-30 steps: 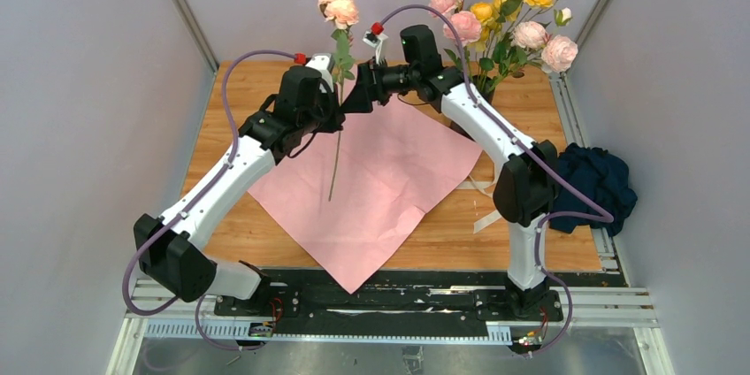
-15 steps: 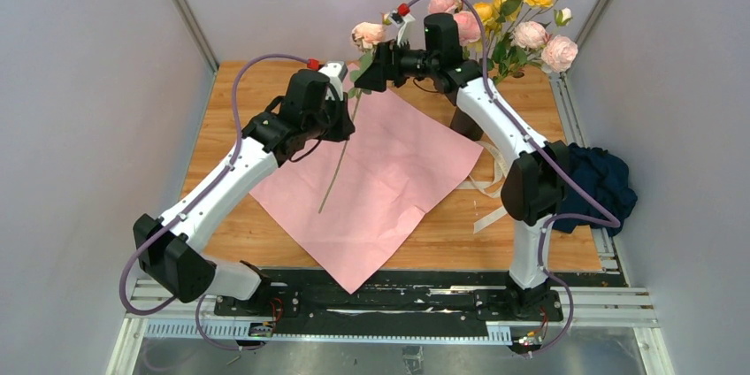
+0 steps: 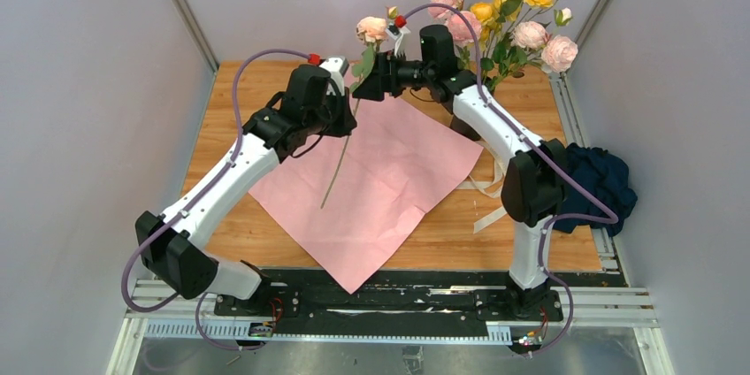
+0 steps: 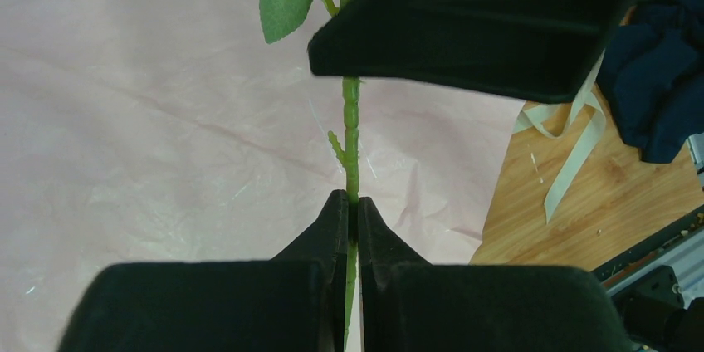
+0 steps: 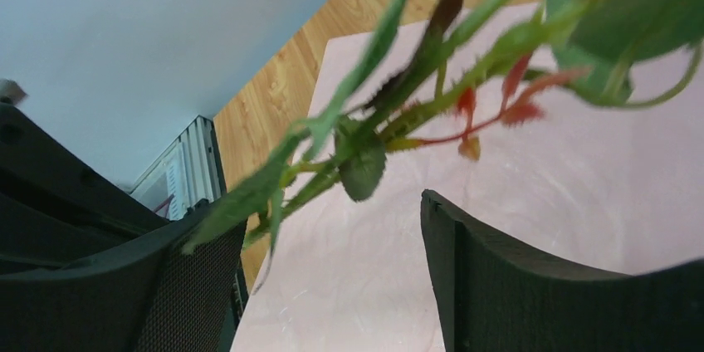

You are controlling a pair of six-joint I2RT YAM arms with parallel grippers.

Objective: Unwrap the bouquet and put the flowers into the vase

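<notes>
Left claw [image 4: 349,202] clenched on the rose stem [image 4: 352,119] over the flat pink wrapping paper [image 3: 389,180]; right claw [image 5: 324,227] released, straddling its leafy top. Flowers [image 3: 522,3] stand far right; vase [image 3: 463,124] probably the dark shape behind right arm [image 3: 495,127]. Risk: right pinches leaves instead of stem, handoff slips, stem drops on desk [image 3: 230,101]

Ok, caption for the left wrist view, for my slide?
Left fingers pinch a green flower stem above the spread pink wrapping paper.

Wooden table [image 3: 442,247] under pink paper [image 3: 389,180], ribbon [image 3: 486,220], navy cloth [image 3: 601,185].
</notes>
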